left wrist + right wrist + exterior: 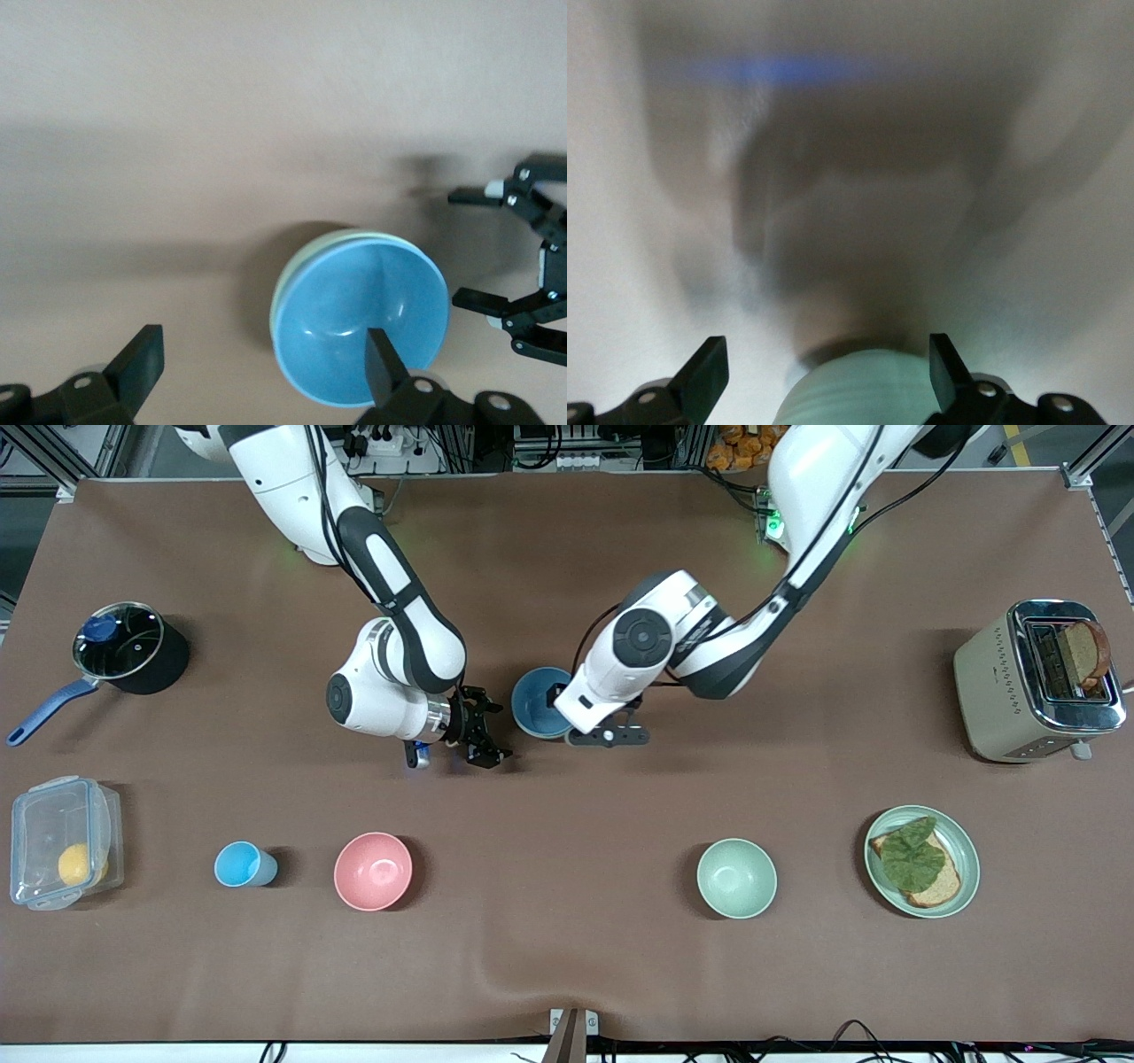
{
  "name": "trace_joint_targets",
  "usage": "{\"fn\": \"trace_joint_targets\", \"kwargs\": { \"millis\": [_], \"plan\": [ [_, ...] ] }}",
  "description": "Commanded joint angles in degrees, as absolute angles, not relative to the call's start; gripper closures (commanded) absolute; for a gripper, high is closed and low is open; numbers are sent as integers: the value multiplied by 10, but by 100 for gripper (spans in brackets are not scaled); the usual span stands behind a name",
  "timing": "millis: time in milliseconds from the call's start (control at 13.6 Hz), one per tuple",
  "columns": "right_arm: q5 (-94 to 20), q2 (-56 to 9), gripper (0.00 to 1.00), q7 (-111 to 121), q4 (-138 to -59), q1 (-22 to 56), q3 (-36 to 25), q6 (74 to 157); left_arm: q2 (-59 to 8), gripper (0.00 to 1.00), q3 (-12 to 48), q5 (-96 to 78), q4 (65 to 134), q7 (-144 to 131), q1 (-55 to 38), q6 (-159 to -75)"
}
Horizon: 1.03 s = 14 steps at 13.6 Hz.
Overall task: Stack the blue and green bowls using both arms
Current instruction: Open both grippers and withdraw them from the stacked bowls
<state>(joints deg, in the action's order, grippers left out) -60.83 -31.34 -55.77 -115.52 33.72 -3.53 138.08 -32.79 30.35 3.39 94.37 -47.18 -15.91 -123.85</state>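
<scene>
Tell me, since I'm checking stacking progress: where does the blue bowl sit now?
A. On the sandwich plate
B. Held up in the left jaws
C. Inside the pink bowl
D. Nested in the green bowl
D: the left wrist view shows the blue bowl sitting inside the green bowl, whose rim rings it.

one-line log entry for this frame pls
stack: blue bowl nested in green bowl | left end effector: open, over the stack | right end effector: open, beside the stack, toward the right arm's end

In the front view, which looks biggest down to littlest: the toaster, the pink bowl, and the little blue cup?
1. Toaster
2. Pink bowl
3. Blue cup, clearly the smallest.
</scene>
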Motion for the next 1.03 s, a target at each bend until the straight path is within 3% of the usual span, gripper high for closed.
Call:
{"fn": "trace_joint_targets", "kwargs": {
  "millis": [0, 442, 664, 959],
  "plan": [
    [-554, -290, 0, -541, -1175, 300, -33, 1336, -274, 0, 304, 51, 954, -482, -121, -1196],
    [-458, -252, 0, -469, -1175, 191, -33, 1174, -174, 0, 304, 52, 944, -406, -53, -1095],
    [-364, -216, 0, -466, -1171, 140, -32, 1107, -176, 0, 300, 52, 866, -367, -32, -1016],
    [-238, -134, 0, -405, -1170, 81, -29, 1033, -175, 0, 294, 51, 821, -317, -1, -971]
  ]
}}
